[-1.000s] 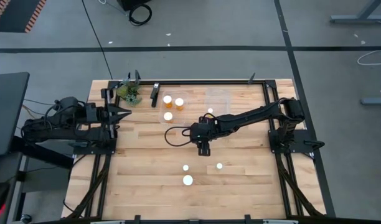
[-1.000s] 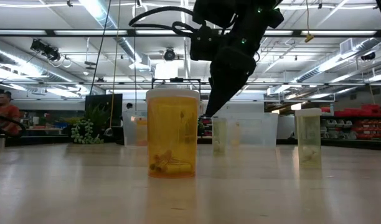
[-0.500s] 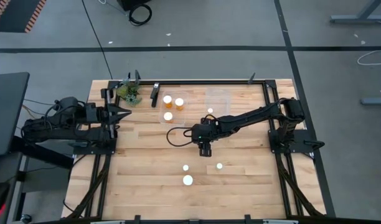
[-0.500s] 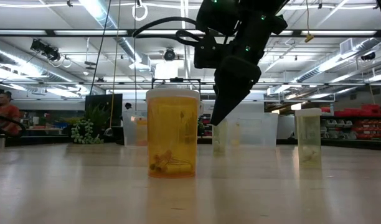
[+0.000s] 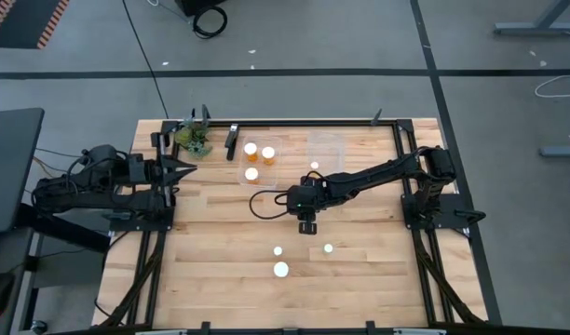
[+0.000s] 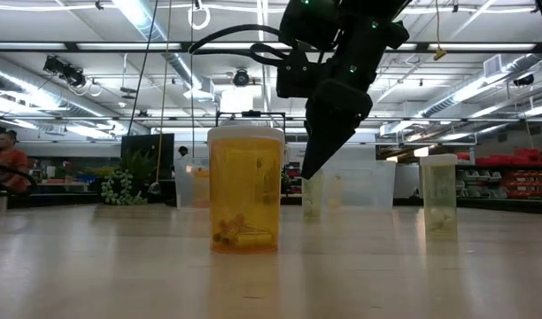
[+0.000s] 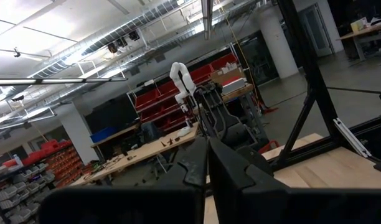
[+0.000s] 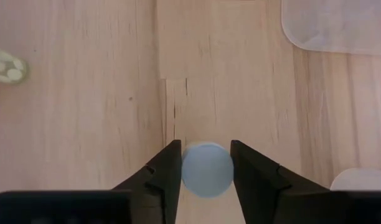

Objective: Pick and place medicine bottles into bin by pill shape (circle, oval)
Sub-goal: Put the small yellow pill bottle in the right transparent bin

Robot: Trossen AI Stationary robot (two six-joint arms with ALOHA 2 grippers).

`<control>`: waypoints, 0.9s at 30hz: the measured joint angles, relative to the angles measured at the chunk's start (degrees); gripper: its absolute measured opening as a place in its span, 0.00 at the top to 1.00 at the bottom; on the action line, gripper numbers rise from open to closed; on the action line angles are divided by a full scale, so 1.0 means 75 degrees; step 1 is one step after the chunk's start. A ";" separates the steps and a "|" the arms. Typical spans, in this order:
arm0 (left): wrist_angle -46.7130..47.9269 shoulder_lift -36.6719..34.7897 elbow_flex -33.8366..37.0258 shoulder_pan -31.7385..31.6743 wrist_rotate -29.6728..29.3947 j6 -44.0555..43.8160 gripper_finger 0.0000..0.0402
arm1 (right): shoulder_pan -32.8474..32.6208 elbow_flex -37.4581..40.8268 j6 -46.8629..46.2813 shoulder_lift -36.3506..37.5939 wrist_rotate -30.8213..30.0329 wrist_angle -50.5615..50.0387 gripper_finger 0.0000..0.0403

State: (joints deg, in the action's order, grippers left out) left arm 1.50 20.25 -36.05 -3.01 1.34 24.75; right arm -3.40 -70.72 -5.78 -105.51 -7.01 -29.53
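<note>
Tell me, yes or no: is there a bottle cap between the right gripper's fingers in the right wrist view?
Yes. A round white cap sits squarely between the right gripper fingers, which press against both its sides.

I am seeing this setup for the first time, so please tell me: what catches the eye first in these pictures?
The right gripper, reaching over the middle of the table, has its fingers shut on a white-capped bottle. Nearest the low camera stands a big orange bottle with pills at its bottom. The left gripper waits, shut, at the table's left edge.
</note>
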 joint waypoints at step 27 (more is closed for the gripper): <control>0.0085 0.0000 0.0000 0.0002 0.0000 0.0001 0.92 | 0.0742 -0.2199 0.0627 0.0009 -0.0060 -0.2356 0.65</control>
State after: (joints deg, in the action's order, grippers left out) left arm 2.13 20.25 -36.05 -2.99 1.34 24.75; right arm 2.17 -87.21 -1.08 -105.45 -7.45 -47.20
